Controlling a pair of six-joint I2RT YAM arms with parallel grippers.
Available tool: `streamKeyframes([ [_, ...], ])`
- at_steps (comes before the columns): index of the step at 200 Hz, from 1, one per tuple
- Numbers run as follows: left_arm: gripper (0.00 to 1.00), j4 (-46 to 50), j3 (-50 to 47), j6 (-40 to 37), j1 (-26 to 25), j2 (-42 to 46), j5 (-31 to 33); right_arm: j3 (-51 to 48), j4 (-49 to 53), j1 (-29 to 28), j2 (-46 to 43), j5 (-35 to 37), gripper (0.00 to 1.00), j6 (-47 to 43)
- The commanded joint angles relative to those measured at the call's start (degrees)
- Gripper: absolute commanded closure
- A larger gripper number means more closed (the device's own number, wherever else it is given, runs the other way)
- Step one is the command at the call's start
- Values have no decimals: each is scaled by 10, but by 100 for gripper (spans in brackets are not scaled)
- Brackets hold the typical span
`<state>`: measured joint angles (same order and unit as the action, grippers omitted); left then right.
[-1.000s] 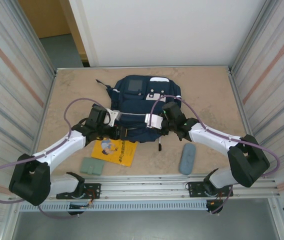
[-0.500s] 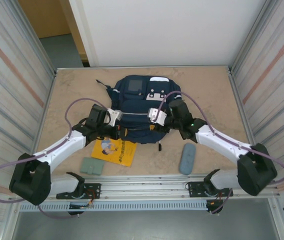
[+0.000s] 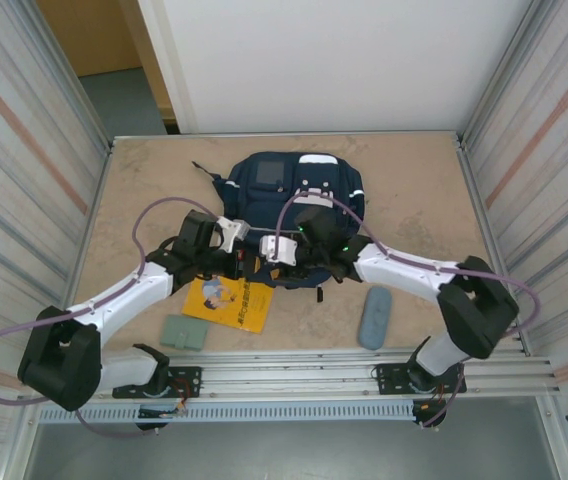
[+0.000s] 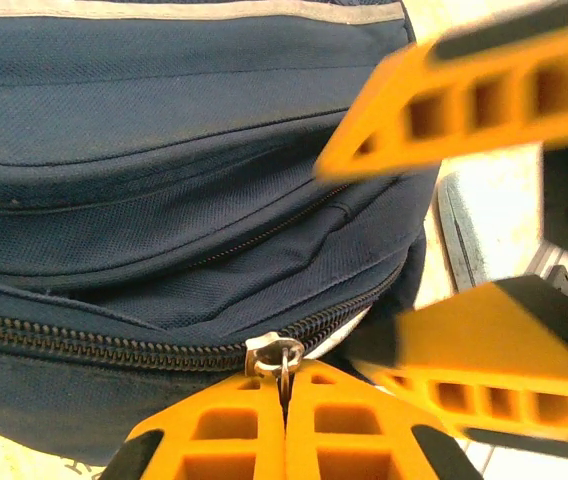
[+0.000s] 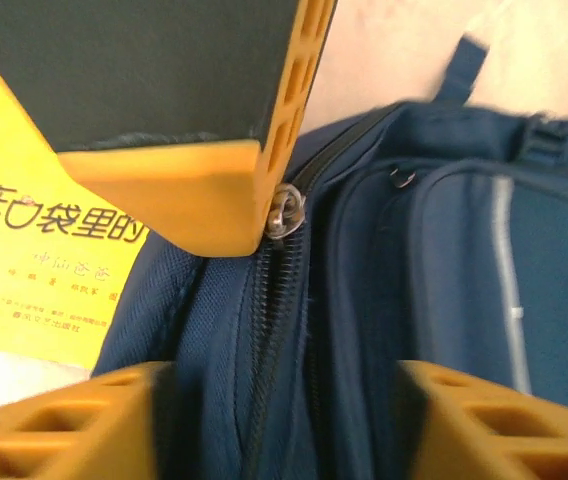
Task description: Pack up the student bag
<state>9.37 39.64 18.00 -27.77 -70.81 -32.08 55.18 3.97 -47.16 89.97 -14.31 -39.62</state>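
Note:
The student bag (image 3: 294, 190), navy blue with white patches, lies flat at the middle of the table. At its near left edge my left gripper (image 4: 286, 378) is shut on the metal zipper pull (image 4: 276, 352) of the main zipper. My right gripper (image 5: 284, 410) is open right beside it, with its orange fingers (image 5: 74, 420) standing on either side of the bag's zipper seam. In the top view the left gripper (image 3: 248, 240) and the right gripper (image 3: 276, 250) nearly meet at the bag's near edge. The zipper (image 5: 274, 300) looks closed along the part that shows.
A yellow book (image 3: 226, 303) lies on the table just in front of the bag, partly under the left arm. A green wallet (image 3: 184, 332) sits near the front left. A grey-blue pencil case (image 3: 374, 317) lies at the front right. Metal walls flank the table.
My right gripper has let go, opened and swung left along the bag's near edge to the left gripper. The left gripper has closed on the zipper pull.

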Motion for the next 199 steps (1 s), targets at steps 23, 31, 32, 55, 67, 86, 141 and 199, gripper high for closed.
streamKeyframes([
  [23, 100, 27, 4, 8, 38, 74, 52, 19, 21, -5, 11, 34, 89, -40],
  [31, 100, 43, 4, 16, 73, 82, 57, 9, 36, 3, -6, -18, 90, -75],
  [32, 100, 45, 4, 18, 78, 82, 57, 7, 37, 4, -8, -23, 91, -80],
  [55, 100, 72, -2, 36, 191, 85, 40, -13, 49, 14, -47, -38, 100, -169],
  [67, 100, 89, 5, 31, 236, 75, 39, -5, 62, 34, -55, -44, 100, -179],
  [86, 100, 102, 21, 29, 253, 53, 32, -1, 65, 59, -49, -35, 100, -216],
  [141, 100, 12, 6, 19, 80, 43, 11, -16, -27, 66, -33, -13, 77, -160],
  [199, 61, 21, -23, 18, 89, 42, 93, 8, 17, 25, -29, -16, 46, -117],
])
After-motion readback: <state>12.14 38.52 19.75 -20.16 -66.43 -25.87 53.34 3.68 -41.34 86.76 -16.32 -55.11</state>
